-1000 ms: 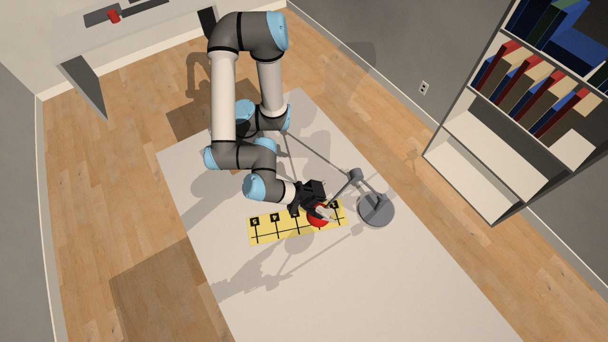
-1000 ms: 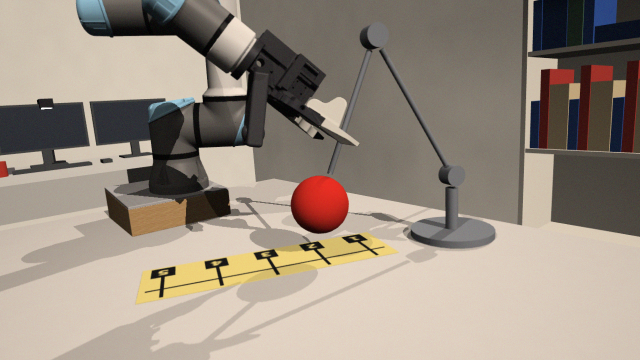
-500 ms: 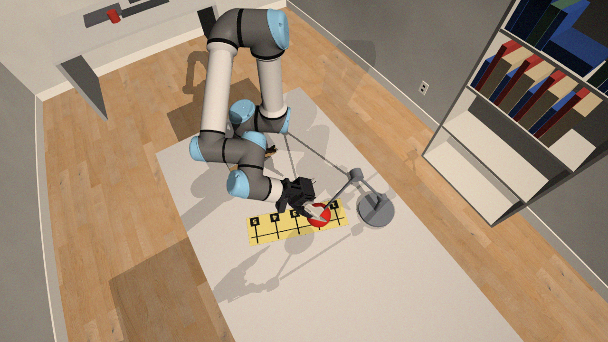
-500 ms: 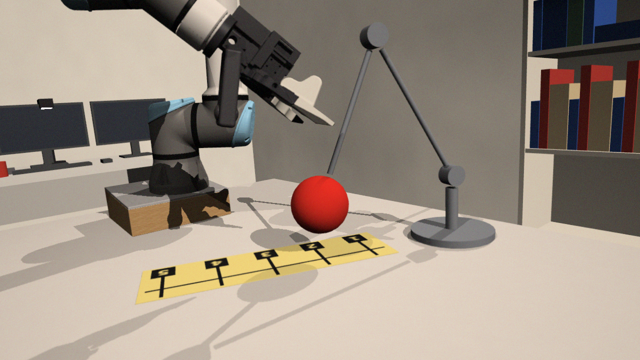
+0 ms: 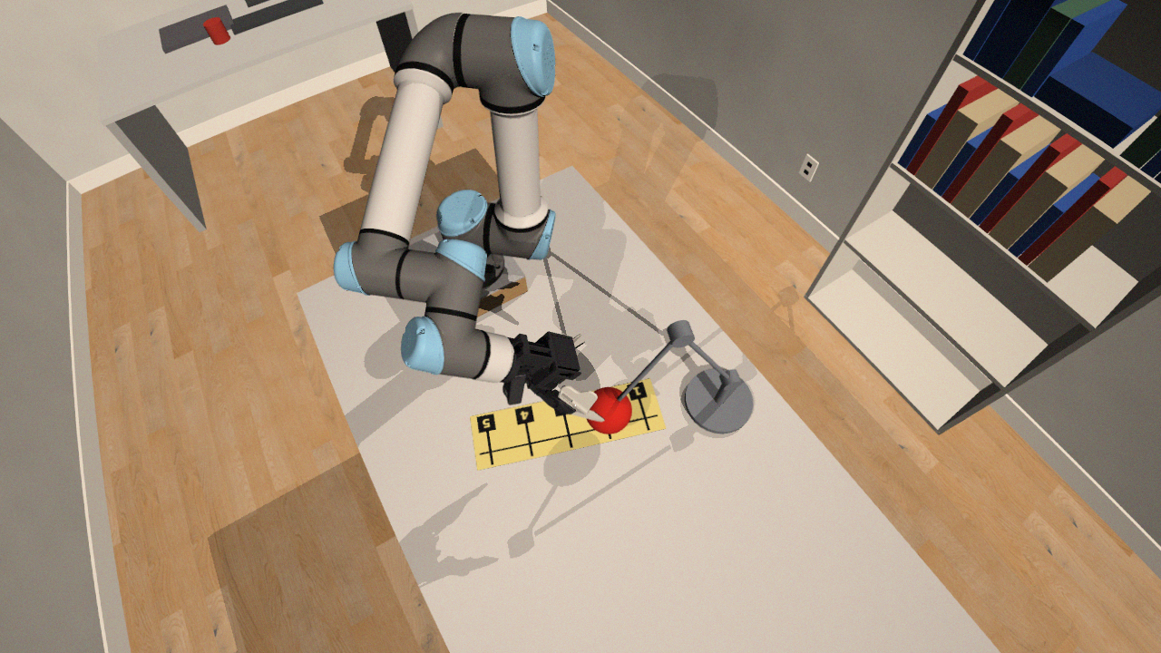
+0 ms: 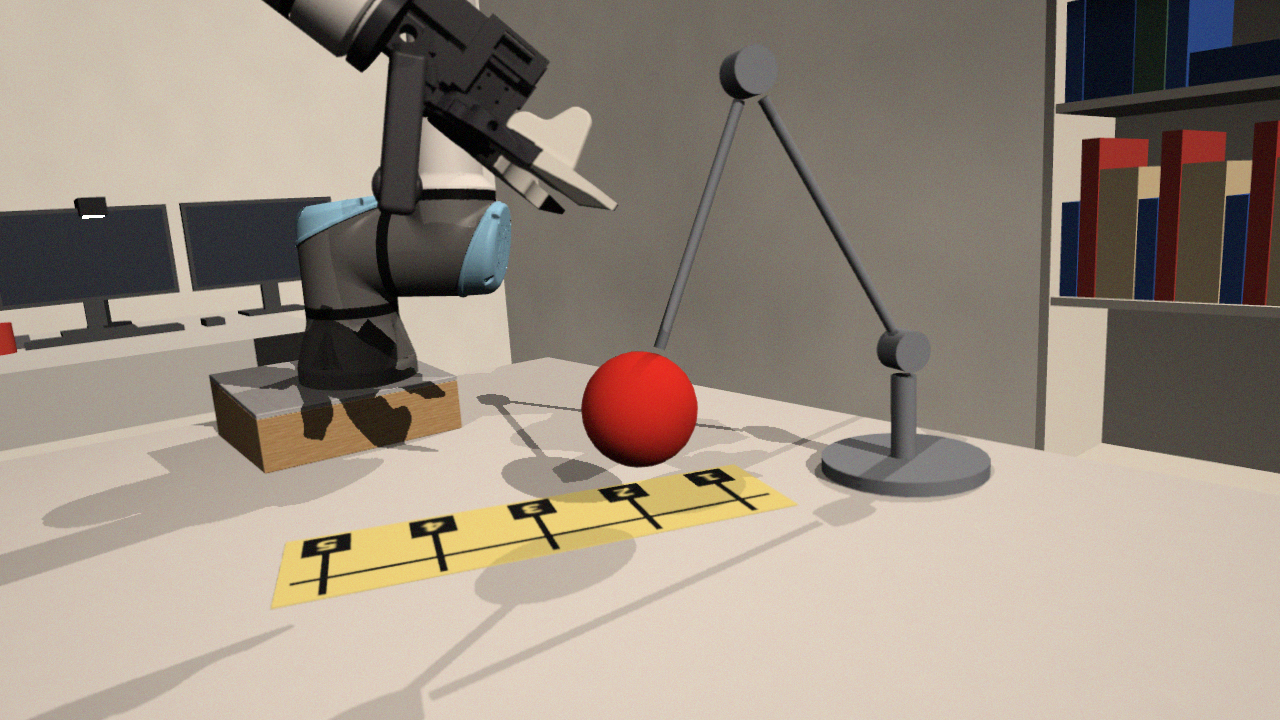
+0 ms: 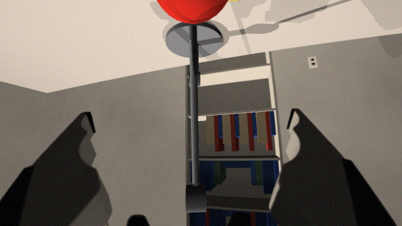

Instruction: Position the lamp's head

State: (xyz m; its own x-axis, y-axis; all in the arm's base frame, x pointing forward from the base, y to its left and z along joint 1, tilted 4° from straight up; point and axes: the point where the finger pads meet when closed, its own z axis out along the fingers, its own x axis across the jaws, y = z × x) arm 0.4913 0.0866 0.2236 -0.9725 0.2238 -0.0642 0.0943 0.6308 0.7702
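- The pale bench top carries everything; wooden floor shows around it in the top view.
- A bookshelf with red, blue and tan books stands off to one side of the bench, well apart from the lamp.
- The UR7e arm rises from a wooden base block on the bench, folds over at a high elbow and reaches down towards the marks.
- Two dark monitors sit on a desk in the background of the exterior view.
- The yellow strip lies flat on the bench, with a long black line and five numbered marks; mark 1 is nearest the lamp's base and mark 5 is farthest.
- The lamp's round grey base stands just past the strip's end by mark 1. From its short post, one rod climbs to a top joint and a second rod drops to the head.
- The gripper is up beside the lamp's second rod, above and clear of the head; its jaws stand fully apart with nothing between them. In the wrist view the rod runs between the two fingers, touching neither.
- The lamp's red ball head hangs free above the bench, near mark 2, not touching the strip.
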